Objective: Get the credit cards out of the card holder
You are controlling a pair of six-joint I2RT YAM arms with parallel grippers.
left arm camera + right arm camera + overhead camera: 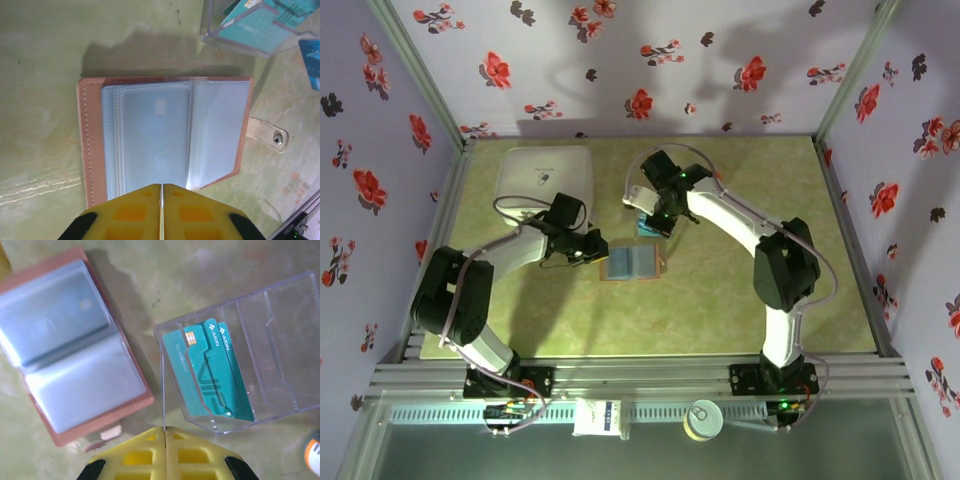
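Just beside the clear tray (280,310), on its side nearer the arm bases, the card holder (630,262) lies opened flat on the worktop (740,310), sleeves upward. Teal credit cards (220,385) stand inside the tray, but a pale chip and faint lettering show through one clear sleeve (155,130). I judge that at least one card has yet to come out and the job sits between pulls. The left fingers (135,212) are pressed together with nothing seen between them, over the holder's edge farthest from the tray. The right fingers (137,457) are closed on a thin card, seen edge-on, just off a corner of the tray. The next move likely calls for the right fingers to part and release their card into the tray. The holder's long axis runs left to right in the top view, just below the tray, with its snap strap (267,134) pointing toward the right arm's side.
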